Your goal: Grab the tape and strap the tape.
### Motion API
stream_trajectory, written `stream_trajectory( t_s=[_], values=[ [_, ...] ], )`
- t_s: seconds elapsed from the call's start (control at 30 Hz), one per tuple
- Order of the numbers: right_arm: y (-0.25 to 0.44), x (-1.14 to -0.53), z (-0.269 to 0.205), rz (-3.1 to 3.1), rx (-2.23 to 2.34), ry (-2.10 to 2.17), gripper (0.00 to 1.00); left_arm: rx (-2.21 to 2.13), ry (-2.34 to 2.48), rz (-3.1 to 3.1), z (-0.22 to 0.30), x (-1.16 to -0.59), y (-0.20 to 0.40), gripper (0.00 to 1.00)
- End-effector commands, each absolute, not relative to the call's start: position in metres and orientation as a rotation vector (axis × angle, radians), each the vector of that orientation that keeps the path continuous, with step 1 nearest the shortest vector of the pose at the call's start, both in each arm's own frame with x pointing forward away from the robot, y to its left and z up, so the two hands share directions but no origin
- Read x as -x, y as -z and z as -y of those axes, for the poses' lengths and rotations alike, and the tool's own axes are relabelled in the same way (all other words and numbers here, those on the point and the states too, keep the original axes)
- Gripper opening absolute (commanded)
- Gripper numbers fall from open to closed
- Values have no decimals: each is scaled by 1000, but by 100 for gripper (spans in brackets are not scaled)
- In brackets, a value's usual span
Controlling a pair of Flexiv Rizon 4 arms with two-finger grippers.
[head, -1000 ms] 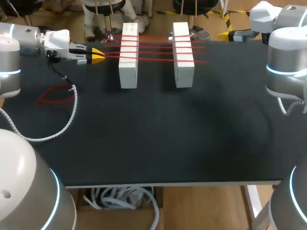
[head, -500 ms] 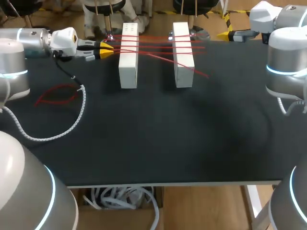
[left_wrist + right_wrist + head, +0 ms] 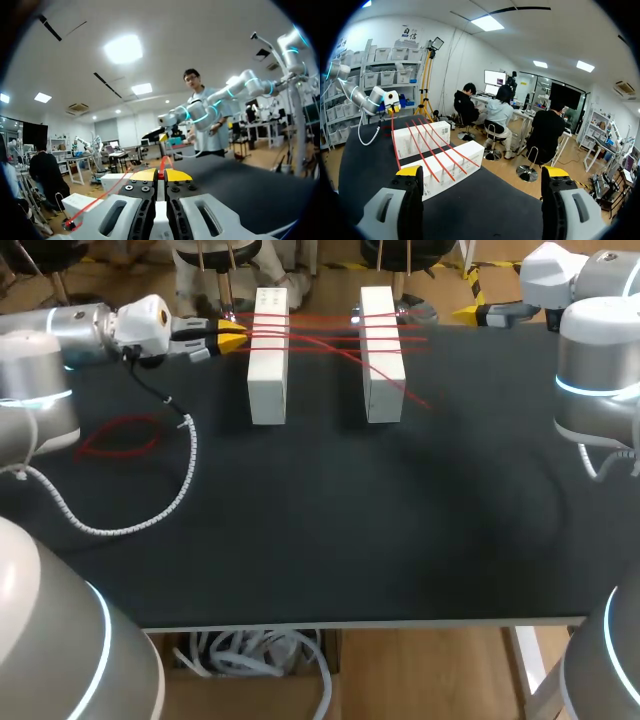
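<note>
**Colleague:** Where is the tape?

**Me:** My left gripper (image 3: 236,335) has its yellow tips pinched together on the thin red tape (image 3: 162,161). It is near the far edge of the black tabletop (image 3: 330,530), just beside the left white rectangular block (image 3: 268,360). Red strands span from that block to the right white rectangular block (image 3: 383,355). One strand slants over the right block and ends on the tabletop past it.

**Colleague:** And your right side?

**Me:** My right gripper (image 3: 482,172) sits by the far right corner, fingers spread wide, touching nothing. A loose red tape loop (image 3: 120,437) lies near the left edge, with a white coiled cable (image 3: 188,465) curling beside it.
</note>
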State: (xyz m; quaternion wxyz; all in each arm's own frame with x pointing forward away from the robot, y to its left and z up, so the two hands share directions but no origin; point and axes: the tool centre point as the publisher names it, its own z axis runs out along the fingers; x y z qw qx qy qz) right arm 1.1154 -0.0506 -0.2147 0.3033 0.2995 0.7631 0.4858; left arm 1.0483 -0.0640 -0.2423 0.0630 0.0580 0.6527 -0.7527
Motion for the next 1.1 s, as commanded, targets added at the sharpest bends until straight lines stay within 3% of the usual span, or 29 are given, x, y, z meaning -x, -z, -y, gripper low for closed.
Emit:
stream_trajectory(
  t_s=[0.03, 0.77, 1.1],
  values=[
    [215, -1115, 51, -2020, -793, -1290, 100, -164, 2263, -2108, 67, -1047, 234, 0],
    [215, -1115, 51, -2020, -793, -1290, 100, -164, 2263, -2108, 67, -1047, 234, 0],
    [215, -1115, 51, -2020, -793, -1290, 100, -196, 2479, -1698, 71, -1046, 215, 0]
  ],
)
